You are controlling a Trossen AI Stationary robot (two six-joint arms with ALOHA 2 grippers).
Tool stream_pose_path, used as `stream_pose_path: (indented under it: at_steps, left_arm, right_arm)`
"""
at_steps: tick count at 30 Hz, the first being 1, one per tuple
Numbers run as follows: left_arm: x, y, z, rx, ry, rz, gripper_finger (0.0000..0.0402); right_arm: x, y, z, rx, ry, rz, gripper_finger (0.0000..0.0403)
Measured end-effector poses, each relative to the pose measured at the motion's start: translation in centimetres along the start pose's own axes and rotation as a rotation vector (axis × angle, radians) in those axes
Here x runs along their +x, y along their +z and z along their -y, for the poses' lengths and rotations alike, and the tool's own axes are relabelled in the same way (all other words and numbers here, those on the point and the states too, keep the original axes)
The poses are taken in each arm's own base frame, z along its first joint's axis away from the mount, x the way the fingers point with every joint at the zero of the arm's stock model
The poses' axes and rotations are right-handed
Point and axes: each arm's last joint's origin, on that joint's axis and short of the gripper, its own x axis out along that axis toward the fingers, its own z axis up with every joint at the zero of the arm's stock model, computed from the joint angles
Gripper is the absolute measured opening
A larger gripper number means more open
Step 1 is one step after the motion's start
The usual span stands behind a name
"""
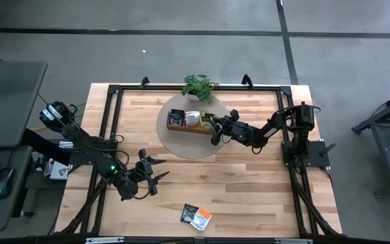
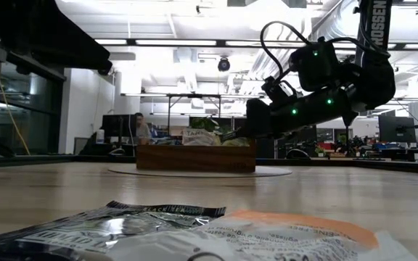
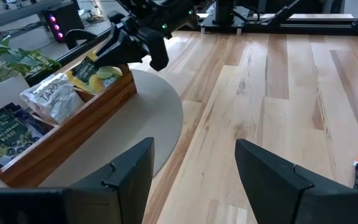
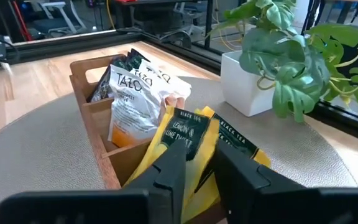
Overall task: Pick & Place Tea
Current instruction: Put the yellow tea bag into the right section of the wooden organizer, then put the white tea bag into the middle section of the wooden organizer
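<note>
A brown wooden tray [image 1: 176,127] stands on a round grey mat [image 1: 181,148] at the table's far middle. Tea sachets stand in its compartments: dark ones [image 3: 2,134], white ones [image 4: 138,99] and yellow ones [image 4: 182,134]. My right gripper [image 4: 202,155] reaches level into the tray's right compartment, its fingers a little apart around the yellow sachets. A dark sachet [image 1: 189,213] and an orange one [image 1: 202,218] lie flat near the table's near edge. My left gripper [image 1: 158,169] hovers open over the near left of the table, holding nothing. My right gripper's fingers [image 4: 173,165] stand on either side of the upper edge of a yellow sachet [image 4: 199,167], coming level from the table's right side. The sachet stands upright in the tray's right compartment. Whether the fingers touch it, I cannot tell.
A small green potted plant [image 1: 198,87] in a white pot stands just behind the tray. Black frame rails [image 1: 117,115] run along the table's left, right and far sides. Bare wood lies between the mat and the two sachets at the near edge.
</note>
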Motion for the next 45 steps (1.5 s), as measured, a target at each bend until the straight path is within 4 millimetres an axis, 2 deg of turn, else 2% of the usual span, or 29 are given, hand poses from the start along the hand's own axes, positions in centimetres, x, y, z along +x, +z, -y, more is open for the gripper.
stream_pose_path:
  at_steps: [6,12,17,23,29,36,41,45]
  left_arm:
    - [0.0,-0.1,0.0,0.005,-0.004,-0.006,0.0221]
    - [0.0,-0.1,0.0,0.005,-0.009,-0.009,0.0221]
    - [0.0,-0.1,0.0,0.005,-0.016,-0.013,0.0221]
    - [0.0,-0.1,0.1,0.007,-0.028,-0.021,0.0221]
    - [0.0,-0.1,0.1,0.007,-0.032,-0.024,0.0221]
    - [0.0,-0.1,0.1,0.006,-0.042,-0.029,0.0221]
    - [0.0,-0.1,0.1,0.006,-0.043,-0.029,0.0221]
    - [0.0,-0.1,0.1,0.004,-0.044,-0.029,0.0221]
  right_arm:
    - [-0.1,0.4,0.0,-0.063,0.002,0.014,0.0112]
    - [-0.9,2.8,-0.5,-0.089,0.02,0.086,0.0119]
    - [-2.9,5.1,-2.0,-0.125,0.083,0.113,0.0119]
    - [-6.6,6.3,-4.6,-0.153,0.221,0.038,0.0119]
    - [-10.2,5.6,-7.6,-0.117,0.396,-0.058,0.0119]
    - [-12.8,3.6,-10.6,-0.032,0.559,-0.164,0.0119]
    - [-13.3,2.9,-14.1,-0.053,0.602,-0.18,0.0115]
    - [-12.8,2.0,-17.4,-0.123,0.62,-0.231,0.0086]
